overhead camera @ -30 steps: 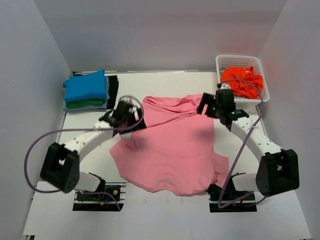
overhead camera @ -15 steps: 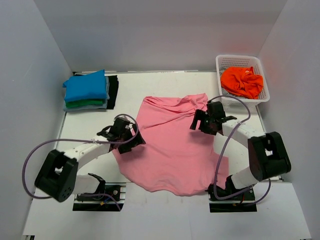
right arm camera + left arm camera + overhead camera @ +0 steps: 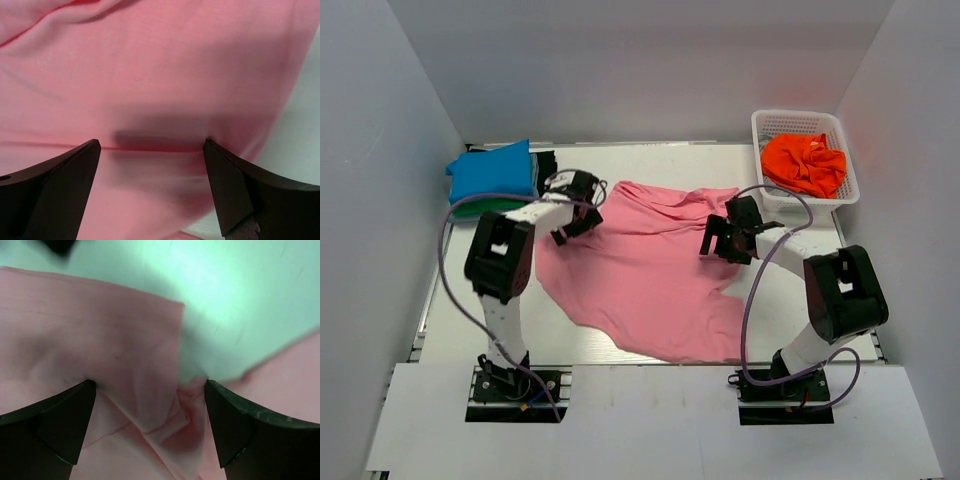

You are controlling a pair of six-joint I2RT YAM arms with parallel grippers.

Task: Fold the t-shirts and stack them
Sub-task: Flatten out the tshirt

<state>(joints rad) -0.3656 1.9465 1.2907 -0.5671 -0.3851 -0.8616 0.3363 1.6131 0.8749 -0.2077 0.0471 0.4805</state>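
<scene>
A light pink t-shirt (image 3: pixel 650 265) lies spread, rumpled, across the middle of the table. My left gripper (image 3: pixel 580 212) is at its far left corner, open, its fingers (image 3: pixel 55 430) astride a bunched fold of pink cloth (image 3: pixel 150 405). My right gripper (image 3: pixel 716 240) is over the shirt's right side, open, its fingers (image 3: pixel 240 190) wide apart on flat pink cloth (image 3: pixel 150 90). A folded bright blue shirt (image 3: pixel 495 172) tops a stack with a green shirt (image 3: pixel 480 209) under it at the far left. An orange shirt (image 3: pixel 805 163) lies crumpled in the basket.
A white lattice basket (image 3: pixel 800 122) stands at the far right corner. A dark cloth (image 3: pixel 548 160) lies beside the stack. White walls close in the table on three sides. Each arm's cable loops out beside it.
My left gripper has swung away to the shirt's far left corner. The right gripper came nearer from beside the basket. The shirt has shifted back and left, its near hem further from the bases.
</scene>
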